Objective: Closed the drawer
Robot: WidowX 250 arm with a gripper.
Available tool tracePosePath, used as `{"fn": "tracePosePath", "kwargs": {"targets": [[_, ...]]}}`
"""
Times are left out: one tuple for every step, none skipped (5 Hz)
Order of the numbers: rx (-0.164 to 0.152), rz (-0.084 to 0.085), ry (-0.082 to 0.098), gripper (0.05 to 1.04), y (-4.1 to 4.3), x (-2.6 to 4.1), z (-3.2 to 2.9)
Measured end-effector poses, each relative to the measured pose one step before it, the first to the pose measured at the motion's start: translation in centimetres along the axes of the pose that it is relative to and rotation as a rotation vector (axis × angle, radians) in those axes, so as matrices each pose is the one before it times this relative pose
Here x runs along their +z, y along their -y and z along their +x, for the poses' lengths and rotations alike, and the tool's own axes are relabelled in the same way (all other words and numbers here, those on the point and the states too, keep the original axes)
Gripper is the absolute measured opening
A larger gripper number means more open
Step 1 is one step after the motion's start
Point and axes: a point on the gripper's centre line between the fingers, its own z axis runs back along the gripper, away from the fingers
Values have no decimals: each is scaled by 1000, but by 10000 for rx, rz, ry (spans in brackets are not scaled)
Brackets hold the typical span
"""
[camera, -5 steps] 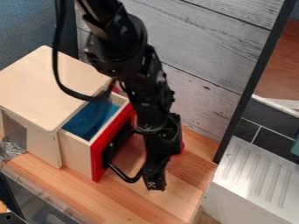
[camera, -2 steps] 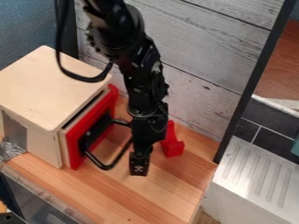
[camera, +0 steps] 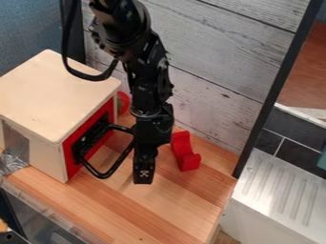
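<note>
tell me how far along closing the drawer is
Done, by the look of it: the drawer's red front sits up against the wooden box, with no drawer inside showing. In hand: the gripper is beside the black handle; whether they touch, I can't tell. Left: probably only moving the arm clear, perhaps after a last small push.

looks like a toy kitchen setup tbh. got a wood-grain desk (camera: 168, 209), pale plank-look panel (camera: 219, 52) behind it, dark tiles (camera: 299, 155) and a ribbed drainboard-type thing (camera: 277, 190) off to one side. can't really tell the bigger room, though.
</note>
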Motion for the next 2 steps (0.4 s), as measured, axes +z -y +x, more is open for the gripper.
{"fn": "tracePosePath", "kwargs": {"targets": [[-58,-104,31,1001,48,9,-125],[121,-674,369,1001,1154,544,610]]}}
